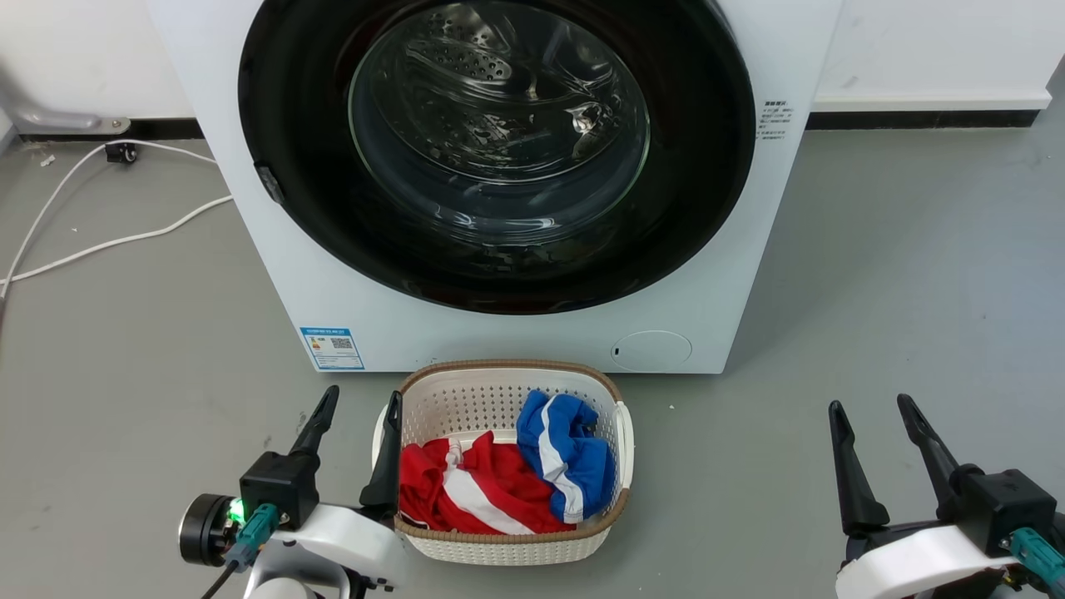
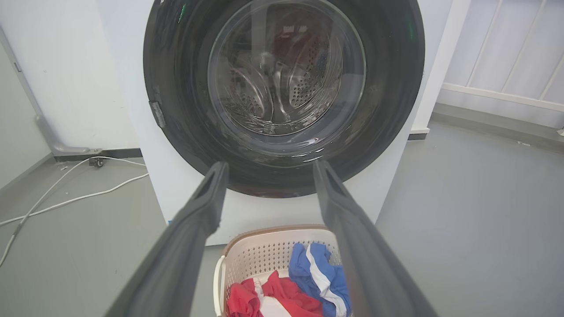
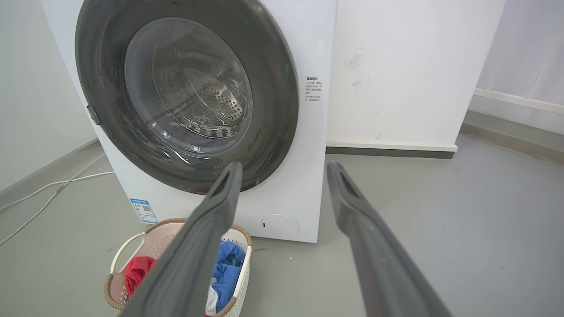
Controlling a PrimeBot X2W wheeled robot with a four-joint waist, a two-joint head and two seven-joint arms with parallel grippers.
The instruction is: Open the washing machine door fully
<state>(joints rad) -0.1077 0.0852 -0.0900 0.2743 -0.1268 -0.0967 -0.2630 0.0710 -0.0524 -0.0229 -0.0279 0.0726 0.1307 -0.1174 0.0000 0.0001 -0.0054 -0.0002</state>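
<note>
head view: washing machine door [image 1: 499,158] closed, well fwd of left gripper [image 1: 364,395], right gripper [image 1: 869,403]; both splayed.

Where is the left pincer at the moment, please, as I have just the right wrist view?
Observer: The left pincer is low beside the laundry basket, one finger overlapping its left edge.
Operator: Thank you; is it holding anything?
Observer: No, its fingers stand apart, empty, aimed at the washing machine door.
Operator: Is my right pincer touching the basket?
Observer: No, the right pincer is open and apart from it, on the robot's right side.
</note>
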